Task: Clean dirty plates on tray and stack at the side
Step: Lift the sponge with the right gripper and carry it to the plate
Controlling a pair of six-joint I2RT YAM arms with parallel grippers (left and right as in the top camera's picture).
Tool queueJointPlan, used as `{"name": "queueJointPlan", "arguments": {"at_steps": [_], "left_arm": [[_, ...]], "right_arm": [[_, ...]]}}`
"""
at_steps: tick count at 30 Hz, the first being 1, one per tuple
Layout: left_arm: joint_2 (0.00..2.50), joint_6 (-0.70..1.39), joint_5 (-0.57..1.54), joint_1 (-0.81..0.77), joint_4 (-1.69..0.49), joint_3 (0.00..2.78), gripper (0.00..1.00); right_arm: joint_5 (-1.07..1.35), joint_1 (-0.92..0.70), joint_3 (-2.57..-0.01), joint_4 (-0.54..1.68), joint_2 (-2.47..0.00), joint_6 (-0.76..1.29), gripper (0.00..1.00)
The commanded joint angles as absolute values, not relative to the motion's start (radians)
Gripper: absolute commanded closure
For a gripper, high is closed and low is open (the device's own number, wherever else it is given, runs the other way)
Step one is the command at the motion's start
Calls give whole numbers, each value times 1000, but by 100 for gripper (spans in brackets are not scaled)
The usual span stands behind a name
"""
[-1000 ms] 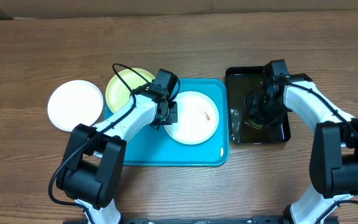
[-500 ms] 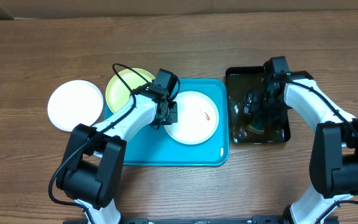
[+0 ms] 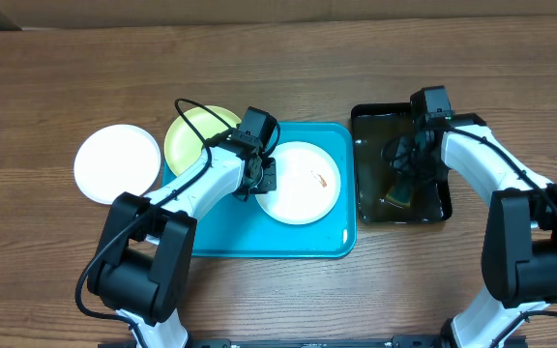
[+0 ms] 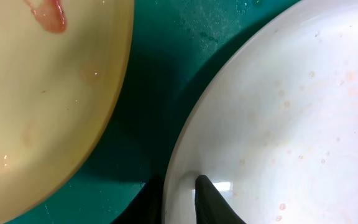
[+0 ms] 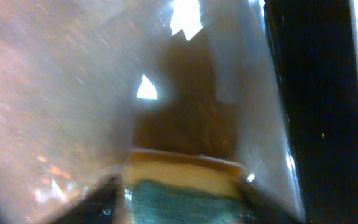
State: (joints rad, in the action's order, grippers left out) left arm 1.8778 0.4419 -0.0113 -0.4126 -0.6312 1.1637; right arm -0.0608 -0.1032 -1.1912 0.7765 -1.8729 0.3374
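— On the tray [image 3: 249, 232], left of centre, what is the left gripper [image 3: 262, 180] doing?

— Its fingers [image 4: 213, 202] are pressed together on the left rim of the white plate [image 3: 300, 182], one inside the lip and one outside it. That plate lies flat on the tray's far right part, with an orange smear right of its middle.

— And the right gripper [image 3: 403, 170]?

— It's down in the basin [image 3: 424, 213], right of the tray, pinching the sponge [image 5: 182, 180]. The wrist view shows a yellow body and green pad through water.

— So the step is wetting the sponge?

— I judge so, with the left arm steadying the plate for the scrub.

— How to do it well?

— Lift the sponge straight up and let it drip over the basin. Then cross the tray's right rim high enough to clear it. Land the pad on the smear and rub in small strokes toward the held rim, so the pinch takes the push and the plate doesn't skate. Press lightly, because shallow plastic would likely tip if loaded at its free edge.

— The other plates?

— The green plate [image 3: 190, 145] sits at the tray's far left corner, overhanging the rim. It is just beside the held one but apart from it, and the left wrist view shows a red smear on it. The table plate [image 3: 117, 164] lies on the wood left of the tray, and that side looks like the stacking spot.
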Motion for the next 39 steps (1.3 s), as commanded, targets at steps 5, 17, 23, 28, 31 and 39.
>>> {"name": "queueJointPlan", "arguments": {"at_steps": [5, 17, 23, 28, 31, 39], "left_arm": [[1893, 429, 1, -420, -627, 1155, 73], [1893, 430, 1, -420, -627, 1155, 70], [1893, 430, 1, -420, -627, 1155, 71], [1893, 430, 1, -420, -627, 1155, 77], [1893, 430, 1, -420, -627, 1155, 87], [1893, 429, 0, -420, -628, 1155, 93]], "right_arm": [[-40, -94, -1229, 779, -1861, 339, 51], [46, -95, -1349, 1069, -1861, 277, 0], [36, -95, -1242, 999, -1861, 344, 0], [52, -95, -1197, 943, -1861, 345, 0], [55, -95, -1196, 943, -1861, 345, 0], [54, -96, -1196, 948, -1861, 342, 96]]}}
